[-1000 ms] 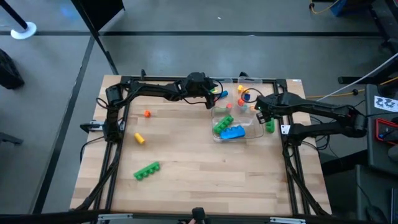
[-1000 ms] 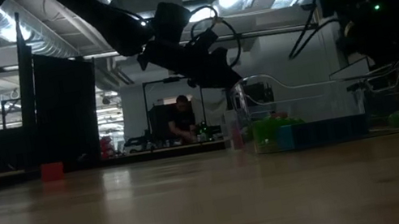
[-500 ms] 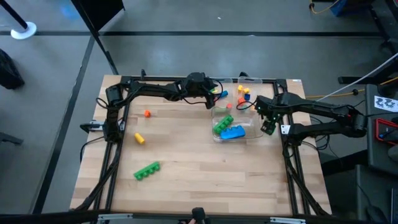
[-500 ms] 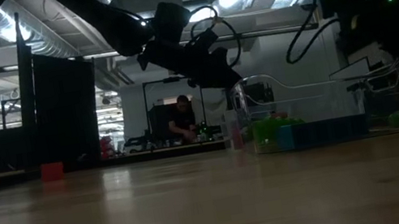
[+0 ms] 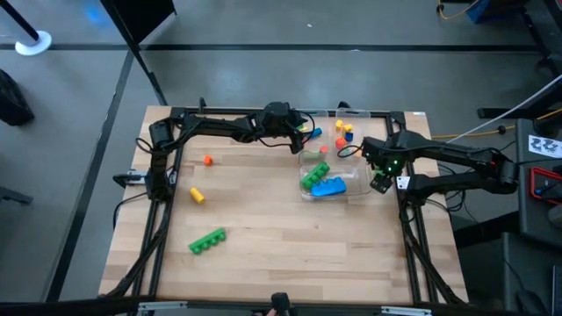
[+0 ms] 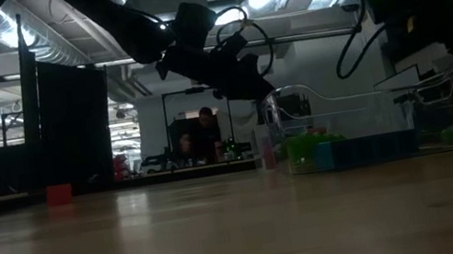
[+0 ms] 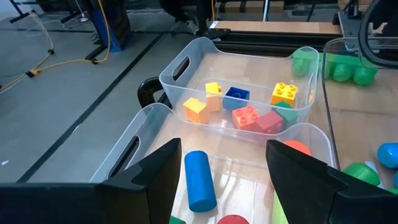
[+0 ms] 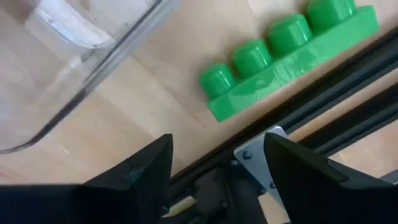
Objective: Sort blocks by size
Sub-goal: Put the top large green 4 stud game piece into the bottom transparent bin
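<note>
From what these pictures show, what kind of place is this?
Probably a robotics lab or workshop: a wooden table in a black metal frame, exposed ceiling ducts, and a person at a bench far behind.

Light wooden desk (image 5: 263,254) — bearing clear trays (image 5: 327,189), loose blocks: green bar (image 5: 207,240), yellow cylinder (image 5: 197,195), orange cube (image 5: 208,160).
</note>
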{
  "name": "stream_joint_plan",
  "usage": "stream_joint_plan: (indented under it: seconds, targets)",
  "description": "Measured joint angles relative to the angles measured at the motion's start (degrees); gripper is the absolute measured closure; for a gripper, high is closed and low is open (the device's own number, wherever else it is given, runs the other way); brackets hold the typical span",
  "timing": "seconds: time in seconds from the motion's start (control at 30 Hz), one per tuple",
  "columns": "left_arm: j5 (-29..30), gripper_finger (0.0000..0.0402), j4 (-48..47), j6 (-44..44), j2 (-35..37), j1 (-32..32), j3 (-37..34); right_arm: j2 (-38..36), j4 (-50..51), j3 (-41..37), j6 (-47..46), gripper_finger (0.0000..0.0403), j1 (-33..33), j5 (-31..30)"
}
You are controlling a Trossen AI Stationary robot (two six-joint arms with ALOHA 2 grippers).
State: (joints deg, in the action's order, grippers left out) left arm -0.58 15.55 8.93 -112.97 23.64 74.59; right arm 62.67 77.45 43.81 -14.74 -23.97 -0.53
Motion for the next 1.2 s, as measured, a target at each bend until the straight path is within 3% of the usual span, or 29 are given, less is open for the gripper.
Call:
stream_joint_plan:
  seconds: [0.27, 0.43, 0.53, 0.97, 1.2]
  targets:
    - [0.0, 0.0183, 0.0, 0.0, 0.0, 0.0, 0.0, 0.0, 0.0, 0.0, 0.5, 0.0150, -0.1, -16.3]
    - [0.0, 0.0183, 0.0, 0.0, 0.0, 0.0, 0.0, 0.0, -0.1, 0.0, 0.2, 0.0156, 0.0, -16.7]
    - [0.0, 0.0183, 0.0, 0.0, 0.0, 0.0, 0.0, 0.5, -1.8, 0.0, 0.2, 0.0183, 0.0, -16.8]
    - [0.0, 0.0183, 0.0, 0.0, 0.0, 0.0, 0.0, 1.5, -5.9, -5.5, -6.1, 0.0391, -0.1, -16.9]
    - [0.0, 0.0183, -0.1, 0.0, 0.0, 0.0, 0.0, 1.0, -5.9, -5.7, -6.4, 0.0385, -0.1, -16.4]
